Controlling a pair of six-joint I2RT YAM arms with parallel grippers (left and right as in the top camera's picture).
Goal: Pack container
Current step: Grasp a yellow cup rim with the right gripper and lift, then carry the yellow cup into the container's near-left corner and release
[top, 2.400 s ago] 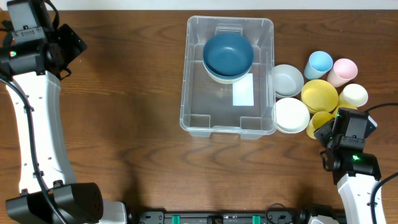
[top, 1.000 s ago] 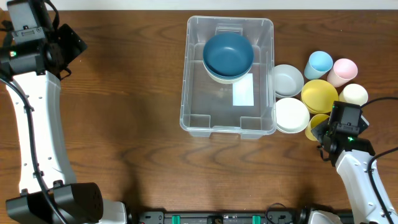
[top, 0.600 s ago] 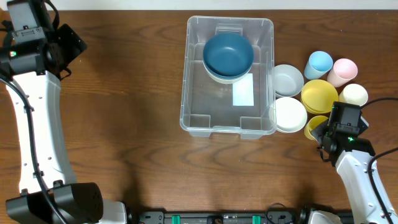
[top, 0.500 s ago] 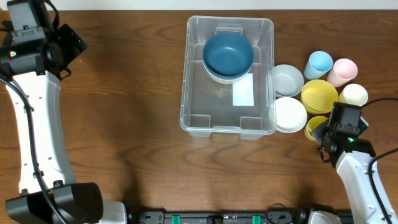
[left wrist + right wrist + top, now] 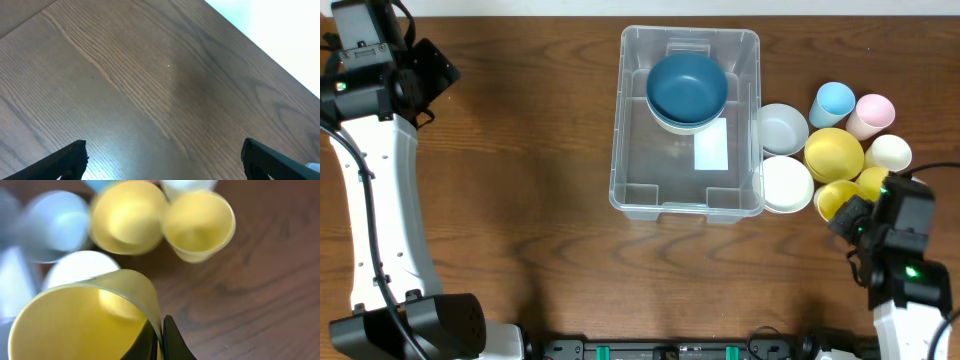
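Note:
The container [image 5: 632, 150], a large clear bin, stands at the table's middle with a dark blue bowl [image 5: 687, 86] stacked on a paler bowl at its far end. To its right, my right gripper [image 5: 857, 214] is shut on the rim of a yellow cup [image 5: 834, 200]. In the right wrist view the two fingers pinch the cup's wall [image 5: 85, 325] between them at the gripper [image 5: 160, 339]. The cup tilts and seems raised off the table. My left gripper [image 5: 175, 165] hangs open over bare wood at the far left, holding nothing.
Beside the container's right wall sit a grey bowl [image 5: 782, 128], a white bowl [image 5: 787, 184], a yellow bowl [image 5: 834, 153], and blue [image 5: 835, 100], pink [image 5: 872, 113], cream [image 5: 890, 152] and second yellow [image 5: 871, 182] cups. In the wrist view that second yellow cup [image 5: 200, 225] stands upright.
My right gripper closed on the yellow cup's rim, then moved upward with the cup tipping along. The left arm has not moved.

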